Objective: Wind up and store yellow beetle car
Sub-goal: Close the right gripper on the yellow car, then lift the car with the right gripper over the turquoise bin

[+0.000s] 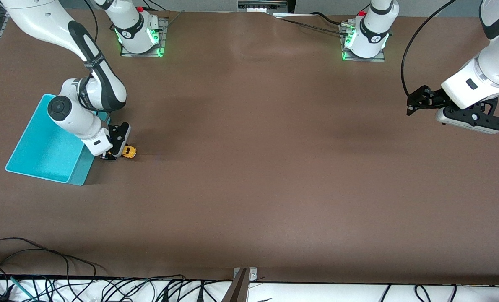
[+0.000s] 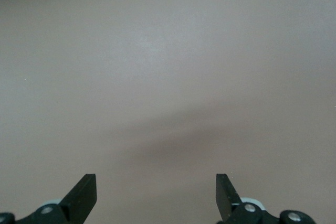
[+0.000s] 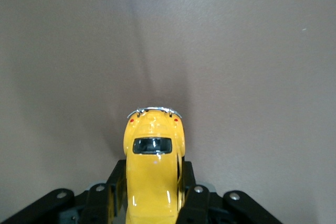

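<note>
The right arm comes from its base at the upper left of the front view, bends down through the left side of the frame and ends low at the table; the right gripper (image 1: 116,154) points down there, its fingers (image 3: 191,198) closed against the sides of the yellow beetle car (image 3: 153,169). The left arm enters at the upper right corner and waits; the left gripper (image 1: 409,110) hangs in the air at the right edge of the frame, its fingers (image 2: 84,190) spread wide apart with nothing between them.
</note>
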`<state>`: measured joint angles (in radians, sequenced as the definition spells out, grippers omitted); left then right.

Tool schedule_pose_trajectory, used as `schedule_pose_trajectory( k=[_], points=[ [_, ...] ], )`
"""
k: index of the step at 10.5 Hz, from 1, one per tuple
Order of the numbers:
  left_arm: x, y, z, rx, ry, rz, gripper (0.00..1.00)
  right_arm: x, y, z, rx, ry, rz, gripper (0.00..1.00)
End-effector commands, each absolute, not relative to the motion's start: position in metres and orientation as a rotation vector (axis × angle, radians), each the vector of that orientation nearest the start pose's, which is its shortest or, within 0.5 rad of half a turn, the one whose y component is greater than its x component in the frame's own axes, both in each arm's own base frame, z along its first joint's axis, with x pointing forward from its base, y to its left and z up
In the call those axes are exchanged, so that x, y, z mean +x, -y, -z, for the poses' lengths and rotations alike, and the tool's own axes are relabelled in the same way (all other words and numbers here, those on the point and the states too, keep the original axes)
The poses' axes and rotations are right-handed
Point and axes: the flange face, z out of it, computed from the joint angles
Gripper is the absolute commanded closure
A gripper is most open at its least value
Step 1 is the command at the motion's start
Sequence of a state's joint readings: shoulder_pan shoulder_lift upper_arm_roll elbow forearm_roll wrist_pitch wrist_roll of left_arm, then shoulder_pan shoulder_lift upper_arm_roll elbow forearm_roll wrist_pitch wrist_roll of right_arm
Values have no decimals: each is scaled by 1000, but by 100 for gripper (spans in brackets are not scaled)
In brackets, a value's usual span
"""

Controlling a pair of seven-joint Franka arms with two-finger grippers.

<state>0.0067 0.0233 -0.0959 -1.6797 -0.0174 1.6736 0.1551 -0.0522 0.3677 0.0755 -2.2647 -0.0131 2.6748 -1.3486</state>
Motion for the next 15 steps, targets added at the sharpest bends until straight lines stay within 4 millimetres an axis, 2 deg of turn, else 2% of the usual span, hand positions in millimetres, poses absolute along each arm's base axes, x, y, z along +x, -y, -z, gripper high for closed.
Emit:
schedule_pose_trajectory(
  k=[1, 4, 5, 6, 7, 11, 15],
  points=[
    [562, 52, -574, -3123, -397, -31, 0, 535, -26, -247, -2381, 2070, 58, 100],
    [562, 53, -575, -3123, -397, -29, 0, 523, -26, -313, -2315, 2142, 1, 100],
    [562, 53, -575, -3123, -394, -29, 0, 519, -25, -330, -2286, 2173, -13, 100],
    [562, 53, -575, -3123, -394, -29, 0, 517, -18, -339, -2258, 2198, -26, 100],
    [562, 53, -575, -3123, -394, -29, 0, 516, -5, -343, -2230, 2232, -23, 100],
    [562, 53, -575, -3123, -394, -29, 0, 511, 69, -340, -2100, 2335, -35, 100],
    [562, 53, -574, -3125, -394, -31, 0, 487, 136, -338, -1833, 2453, -78, 100]
  ],
)
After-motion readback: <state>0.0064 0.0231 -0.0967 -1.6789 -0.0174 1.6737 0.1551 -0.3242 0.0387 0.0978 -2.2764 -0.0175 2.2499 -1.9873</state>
